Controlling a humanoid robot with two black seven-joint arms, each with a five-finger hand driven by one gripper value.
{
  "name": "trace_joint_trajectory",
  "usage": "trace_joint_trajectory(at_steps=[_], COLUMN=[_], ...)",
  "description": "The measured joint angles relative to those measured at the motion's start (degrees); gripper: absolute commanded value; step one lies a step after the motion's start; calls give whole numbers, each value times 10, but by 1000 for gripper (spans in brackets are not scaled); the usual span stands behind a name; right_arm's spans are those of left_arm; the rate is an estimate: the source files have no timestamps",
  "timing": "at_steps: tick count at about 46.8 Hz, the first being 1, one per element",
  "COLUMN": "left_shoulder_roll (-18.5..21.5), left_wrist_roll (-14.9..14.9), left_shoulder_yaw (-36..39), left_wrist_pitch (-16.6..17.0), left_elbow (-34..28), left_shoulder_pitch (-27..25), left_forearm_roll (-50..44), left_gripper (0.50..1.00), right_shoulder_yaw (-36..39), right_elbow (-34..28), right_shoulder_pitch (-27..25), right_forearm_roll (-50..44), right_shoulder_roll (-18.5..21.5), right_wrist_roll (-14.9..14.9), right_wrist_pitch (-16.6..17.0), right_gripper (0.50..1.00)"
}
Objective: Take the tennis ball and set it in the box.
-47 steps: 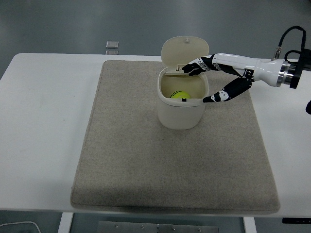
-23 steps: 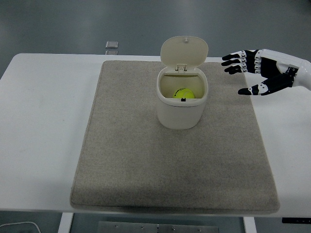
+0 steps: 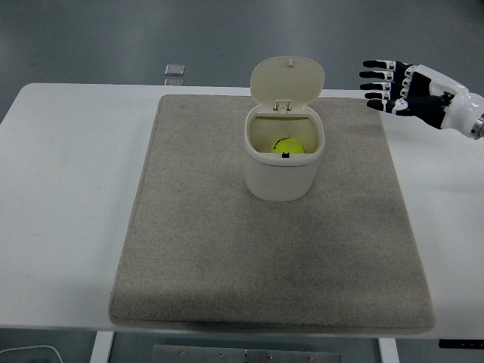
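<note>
Since the earlier frames your right hand (image 3: pixel 397 87) has pulled back from the box (image 3: pixel 283 160): a second ago its fingers reached over the rim, and now it hangs up near the table's far right corner, well apart from the box, over the bare white table (image 3: pixel 68 189) just off the mat's right edge. You can see its fingers (image 3: pixel 376 76) spread and held out flat, pointing left, with nothing in them; the hand is released.

Your ball (image 3: pixel 286 146) lies inside the box, down against the front wall, its yellow-green top showing just below the rim, about where it sat a second ago. You have the box standing upright on the grey mat (image 3: pixel 227 257), a little beyond the mat's middle, with its lid (image 3: pixel 287 79) hinged up at the back and tilted away from you.

Beyond the mat's far left corner a small grey square thing (image 3: pixel 175 70) sits at the table's far edge; you cannot tell from here what it is.
</note>
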Motion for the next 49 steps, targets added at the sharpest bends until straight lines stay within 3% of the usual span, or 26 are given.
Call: trace_joint_trajectory(at_steps=[7,18,26,31,49], left_shoulder_roll=[0,0,0,0,0], left_wrist_roll=[0,0,0,0,0], left_shoulder_yaw=[0,0,0,0,0], left_wrist_pitch=[0,0,0,0,0], left_elbow=[0,0,0,0,0], left_shoulder_pitch=[0,0,0,0,0], left_forearm_roll=[0,0,0,0,0], left_gripper=[992,992,992,992,992], right_shoulder_yaw=[9,12,12,13,12], right_elbow=[-44,-74,-80,-79,-80], right_shoulder_pitch=[-1,-1,-12,-16,-31], right_forearm_roll=[51,171,243,245,246], right_shoulder_roll=[41,59,62,74,77], right_wrist_roll=[-55,-90,-93,-85,-78], right_wrist_pitch=[-16,-19,-19,-23,-23], right_gripper=[879,876,879,909,911])
